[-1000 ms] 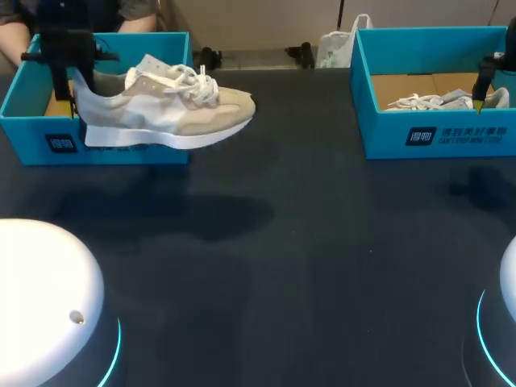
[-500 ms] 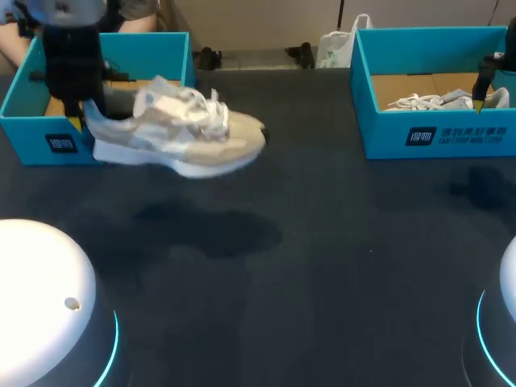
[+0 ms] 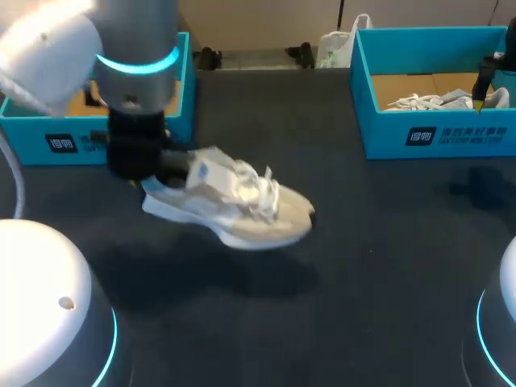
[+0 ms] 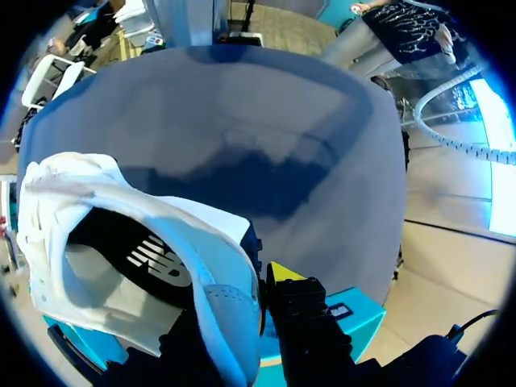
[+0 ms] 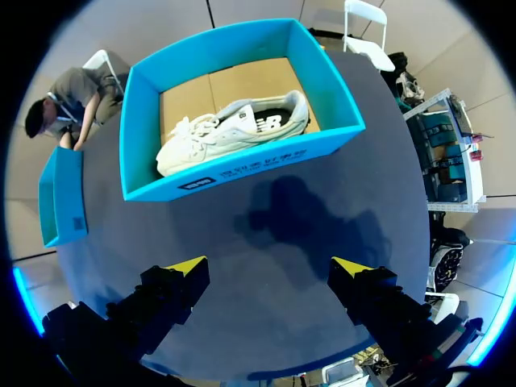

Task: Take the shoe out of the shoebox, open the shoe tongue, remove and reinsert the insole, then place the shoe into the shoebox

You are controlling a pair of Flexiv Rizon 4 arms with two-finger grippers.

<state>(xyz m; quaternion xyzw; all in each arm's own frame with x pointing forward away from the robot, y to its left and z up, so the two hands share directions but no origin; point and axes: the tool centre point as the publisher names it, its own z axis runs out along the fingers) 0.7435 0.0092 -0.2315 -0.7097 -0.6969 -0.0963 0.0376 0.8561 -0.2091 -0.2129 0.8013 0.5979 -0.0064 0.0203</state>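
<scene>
Student: Sneaker [image 3: 242, 205], position?

Arm: Out of the left shoebox [image 3: 48, 141], over the table [image 3: 363, 282]. My left gripper [image 4: 251, 292] is clamped on its heel, and the toe juts away from the gripper.

Student: Right gripper [image 5: 270, 270]?

Arm: Fingers apart and empty. The right shoebox [image 5: 242, 173] lies ahead of it, with a second sneaker [image 5: 234, 121] inside.

Student: Hazard?

Arm: The grip is on the heel alone. I judge the toe's weight may pivot the sneaker or pull it free at set-down, tipping it sideways.

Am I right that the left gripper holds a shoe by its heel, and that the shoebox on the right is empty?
The right shoebox is not empty: the right wrist view shows a second shoe lying in it. The left gripper does hold a shoe by its heel.
</scene>
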